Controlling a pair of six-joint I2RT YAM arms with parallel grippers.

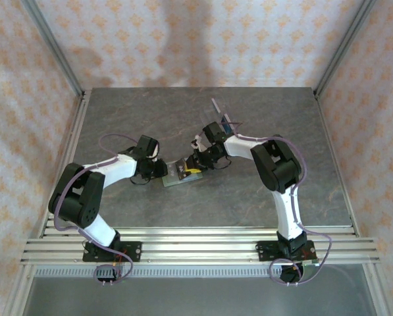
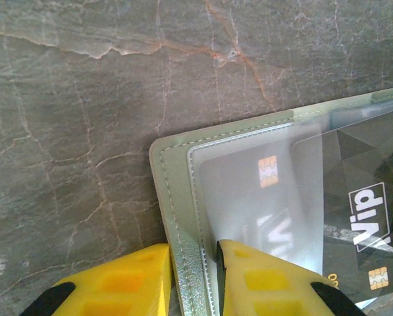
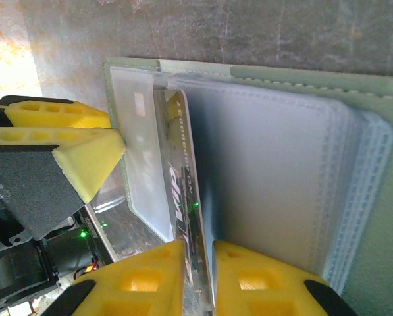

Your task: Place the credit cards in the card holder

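The sage-green card holder (image 1: pixel 180 174) lies open on the table, pale pockets up. My left gripper (image 1: pixel 162 168) is part open over its left edge; the stitched green rim (image 2: pixel 183 263) sits between the yellow fingers (image 2: pixel 262 283). One card with a gold chip (image 2: pixel 249 197) lies under a frosted pocket. My right gripper (image 1: pixel 197 164) is part open around a dark "Vip" credit card (image 3: pixel 183 191), standing on edge, its far end in a pocket slot beside the pale pocket stack (image 3: pixel 268 184). In the left wrist view this dark card (image 2: pixel 364 210) slants over the pockets.
A clear plastic stand (image 1: pixel 225 122) stands just behind the right gripper, with something bluish in it. The left gripper's yellow fingers (image 3: pixel 71 135) sit close to the dark card. Aluminium rails (image 1: pixel 196 240) line the table's near edge; patterned walls enclose the other sides.
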